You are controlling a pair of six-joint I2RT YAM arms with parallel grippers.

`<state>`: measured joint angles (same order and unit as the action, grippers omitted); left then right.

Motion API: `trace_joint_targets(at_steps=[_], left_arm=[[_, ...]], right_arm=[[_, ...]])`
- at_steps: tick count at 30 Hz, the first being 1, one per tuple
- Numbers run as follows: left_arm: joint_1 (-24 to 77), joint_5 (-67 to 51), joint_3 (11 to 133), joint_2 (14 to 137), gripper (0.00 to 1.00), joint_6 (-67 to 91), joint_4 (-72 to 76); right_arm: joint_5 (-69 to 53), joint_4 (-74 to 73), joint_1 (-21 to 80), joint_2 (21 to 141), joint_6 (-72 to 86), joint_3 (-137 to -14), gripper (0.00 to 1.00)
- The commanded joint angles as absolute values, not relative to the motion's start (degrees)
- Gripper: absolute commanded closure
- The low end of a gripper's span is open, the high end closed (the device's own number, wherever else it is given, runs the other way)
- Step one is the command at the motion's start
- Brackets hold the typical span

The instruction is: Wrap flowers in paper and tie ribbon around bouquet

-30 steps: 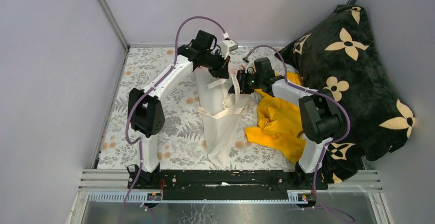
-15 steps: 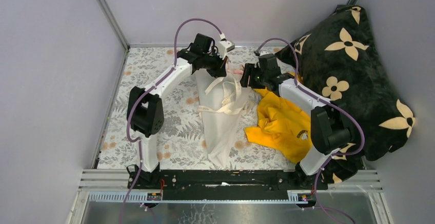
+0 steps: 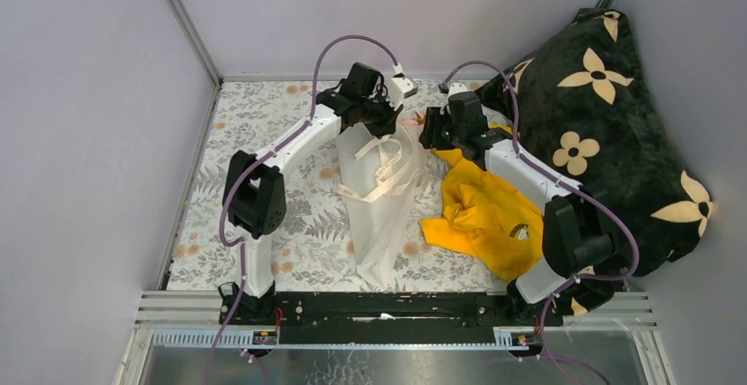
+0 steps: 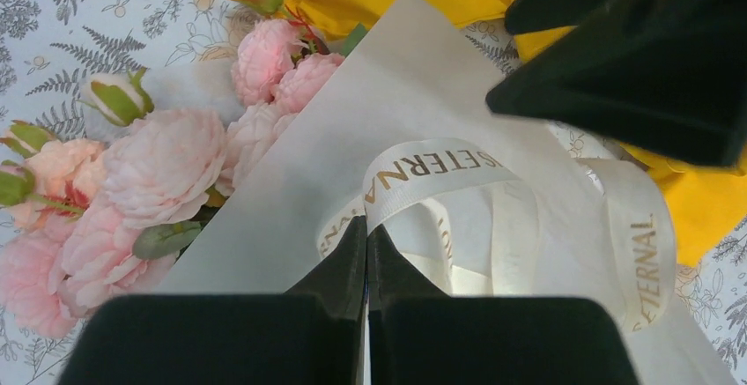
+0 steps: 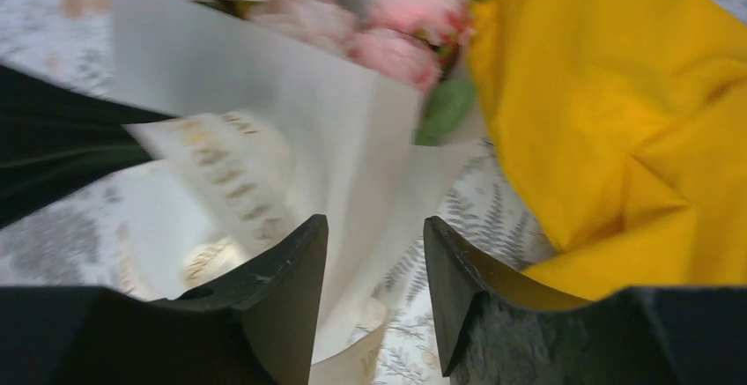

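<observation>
Since a second ago the right gripper (image 3: 426,129) has moved a little further toward the paper cone's far end, and the left arm has edged slightly rightward. One black pillow (image 3: 608,129) with cream flower shapes fills the space right of the cone, its lower end cut off behind the right arm. One floral tablecloth (image 3: 291,218) lies under the cone. The cone is a single one, its narrow end toward the arm bases. One yellow garment (image 3: 480,213) lies just right of the cone, touching it. One cream ribbon (image 4: 432,165), printed ETERNAL, loops over the cone's upper half; its ends are hard to trace. The flowers (image 4: 159,169) spill from the cone's far mouth. From above the grippers largely hide them; the left wrist view shows at least six pink blooms and a few green buds, some cropped. The left gripper (image 4: 366,226) is clamped tight on a ribbon loop over the cone. The right gripper's fingers stand apart, grasping nothing, though that view is blurred.
</observation>
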<state>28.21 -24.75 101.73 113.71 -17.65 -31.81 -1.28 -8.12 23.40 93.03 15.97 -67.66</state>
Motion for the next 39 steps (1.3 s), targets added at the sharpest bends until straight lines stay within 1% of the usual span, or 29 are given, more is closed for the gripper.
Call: trace_joint_targets(at_steps=[1,3,6,13,17,19,22,24,29,30,31,32,33,36,37,39], left_arm=[[28.7,-21.2,102.6,115.0,1.0,-19.5,-27.5],[28.7,-20.8,102.7,115.2,1.0,-19.7,-27.4],[28.7,-20.8,102.3,115.5,1.0,-19.7,-27.3],[28.7,-20.6,102.1,116.5,1.0,-19.1,-27.3],[28.7,-20.8,101.8,116.7,1.0,-18.9,-27.2],[28.7,-20.9,101.7,117.0,1.0,-18.7,-27.2],[28.7,-20.6,101.5,117.3,1.0,-18.5,-27.2],[28.6,-20.4,101.4,117.3,1.0,-18.7,-27.2],[28.6,-17.8,102.5,117.3,1.0,-19.7,-27.6],[28.5,-16.1,103.1,117.3,0.84,-19.8,-27.7],[28.3,-13.2,103.6,117.5,0.65,-19.8,-27.8],[28.2,-10.6,104.4,117.5,0.49,-19.5,-28.4],[28.1,-8.7,105.6,117.4,0.38,-19.2,-29.3],[28.1,-7.6,109.2,116.4,0.19,-18.7,-33.9],[28.4,-9.0,109.9,115.4,0.1,-18.6,-35.9],[29.1,-13.2,109.9,112.8,0.07,-18.5,-39.7]], right_arm=[[-12.2,4.0,25.6,88.8,13.0,-65.4,0.45],[-14.6,5.5,26.0,89.8,13.2,-65.1,0.39],[-15.0,8.0,26.2,91.5,14.8,-65.3,0.36],[-10.3,6.9,26.2,97.2,16.9,-68.4,0.38],[-13.5,8.3,26.3,99.9,19.1,-68.0,0.39],[-15.1,9.3,26.4,101.2,20.3,-67.7,0.45],[-14.6,11.0,26.4,102.3,21.8,-66.9,0.57],[-13.9,11.1,26.4,103.2,22.8,-67.0,0.63],[-10.0,9.9,26.3,104.3,24.6,-67.2,0.95],[-9.5,9.8,26.2,104.0,24.8,-66.8,1.0],[-9.2,9.8,26.1,103.7,24.9,-66.4,1.0],[-9.2,9.6,26.0,103.5,25.1,-66.0,1.0],[-9.2,9.3,26.0,103.3,25.1,-65.7,1.0],[-9.3,8.9,26.0,102.9,25.2,-64.9,1.0],[-9.2,8.8,25.9,102.8,25.4,-64.8,1.0],[-9.2,8.6,25.9,102.8,25.7,-64.7,1.0]])
